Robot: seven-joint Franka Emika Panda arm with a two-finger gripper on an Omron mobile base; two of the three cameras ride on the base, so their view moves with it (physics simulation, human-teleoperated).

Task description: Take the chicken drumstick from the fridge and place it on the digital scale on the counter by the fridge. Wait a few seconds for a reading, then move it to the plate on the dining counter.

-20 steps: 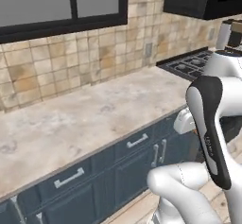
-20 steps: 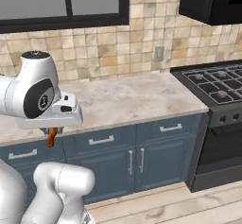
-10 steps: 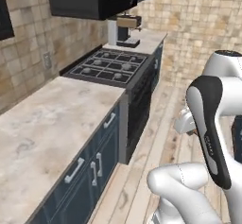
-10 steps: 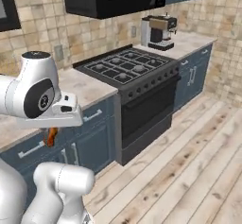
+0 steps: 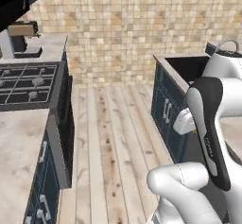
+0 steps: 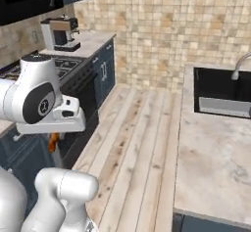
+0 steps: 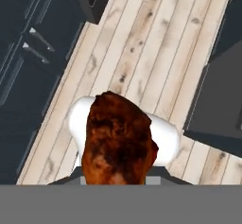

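Hand view is showing the chicken drumstick [image 7: 118, 142] big and close at the bottom centre: a lumpy meat end, dark red-brown with blackish charred patches and orange-brown edges, glossy skin, bone end hidden. It is sitting between the fingers of the gripper [image 7: 118, 178], which are closing narrowly on it, so the drumstick is being held up in the air over the pale wooden floor [image 7: 156, 43], with dark blue cabinet fronts [image 7: 28, 53] running along the left of that picture. Right base view is catching a small orange-brown bit of the drumstick [image 6: 53, 142] hanging just under the white hand, beside the stove [image 6: 73, 74]. Same view is showing the dining counter [image 6: 215, 152] at right, a beige marbled top with a dark sink [image 6: 220, 91] set in near its far edge and a faucet [image 6: 239, 64] at the sink's far side. A coffee machine [image 6: 60, 33] is standing on the far-left counter corner against the tan tiled wall [image 6: 171, 25]. Left base view is showing the gas hob [image 5: 26, 83] at left, the floor in the middle, and the island's dark blue side [image 5: 168, 119] at right behind the arm.
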